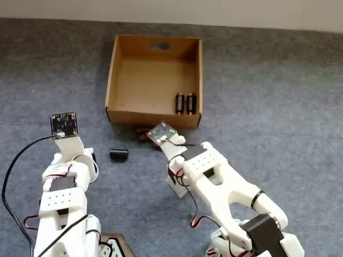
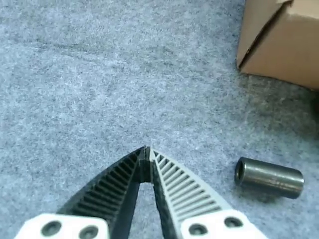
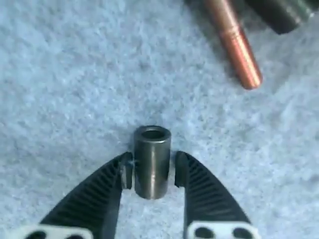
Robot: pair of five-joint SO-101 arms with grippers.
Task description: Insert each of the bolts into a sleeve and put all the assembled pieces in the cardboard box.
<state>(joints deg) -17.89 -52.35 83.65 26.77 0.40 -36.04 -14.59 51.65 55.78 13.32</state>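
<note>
item: sleeve (image 3: pixel 152 174), dark metal tube, open end facing away from the wrist. between the two fingers of the right gripper (image 3: pixel 153 158), which is opening around it, on the grey carpet (image 1: pixel 278 96).
near it: copper bolt (image 3: pixel 233 42) lying loose on the carpet just beyond this sleeve; third sleeve (image 3: pixel 279 12), dark, beside the bolt's far end. all of this sits just outside the front wall of the cardboard box (image 1: pixel 153 115).
second sleeve (image 1: pixel 119 155): lying on its side on the carpet, between the two arms, short of the box's near left corner, touching nothing.
in the box: two assembled pieces (image 1: pixel 185 103), side by side, against the front wall near the right corner.
left gripper (image 2: pixel 145 154): clenched tip to tip, holding nothing, over bare carpet, with the second sleeve off to one side.
</note>
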